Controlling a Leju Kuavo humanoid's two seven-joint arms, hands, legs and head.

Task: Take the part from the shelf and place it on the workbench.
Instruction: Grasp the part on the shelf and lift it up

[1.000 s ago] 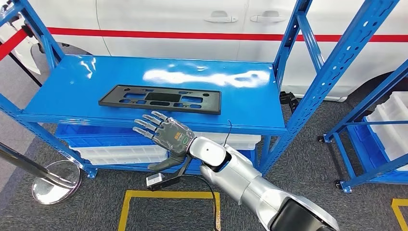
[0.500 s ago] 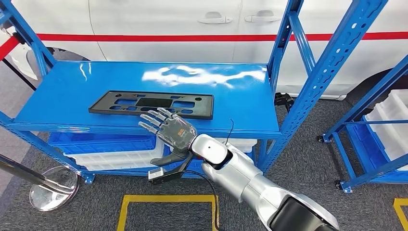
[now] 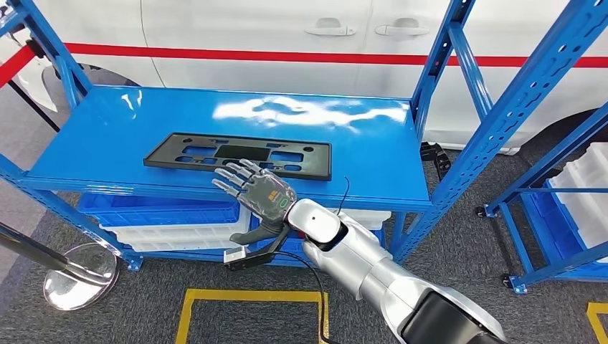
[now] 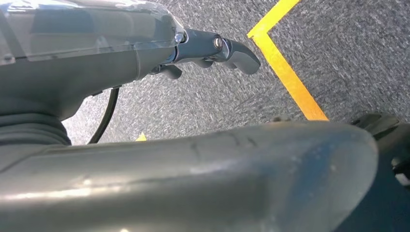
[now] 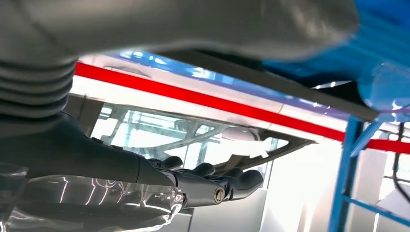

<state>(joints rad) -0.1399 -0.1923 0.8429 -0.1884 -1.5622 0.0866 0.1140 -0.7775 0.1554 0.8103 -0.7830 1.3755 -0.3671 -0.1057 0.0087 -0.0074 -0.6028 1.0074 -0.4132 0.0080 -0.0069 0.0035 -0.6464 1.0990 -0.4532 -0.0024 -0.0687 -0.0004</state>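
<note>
From the head view, the part (image 3: 237,155), a flat black frame with cut-outs, lies on the top board of the blue shelf (image 3: 373,154), close to the board's front edge and about midway along it, its long side running parallel to that edge. The right hand (image 3: 257,194) is raised at the front edge, its back turned up, fingers (image 3: 233,177) spread apart and stretched toward the part, with the tips over the part's near edge; whether they touch it cannot be told. The thumb hangs below the board's edge, so the hand holds nothing. Below the top board, white and blue bins (image 3: 172,229) sit on the lower level. A white car (image 3: 287,39) stands behind the shelf, with a red barrier belt in front of it. A yellow line (image 3: 244,297) marks the grey floor in front, and a round metal base (image 3: 72,276) of a post stands at the shelf's left front corner. A second blue rack (image 3: 566,208) stands at the right.

In the left wrist view, the left hand (image 4: 145,53) hangs over the grey floor (image 4: 338,58) and a yellow line (image 4: 285,72); its dark fingers (image 4: 232,50) are straight and hold nothing.

In the right wrist view, the right hand's dark fingers (image 5: 227,181) reach out straight, with the part's (image 5: 270,79) dark edge and the shelf's blue top surface just beyond them. The red barrier belt shows behind.
</note>
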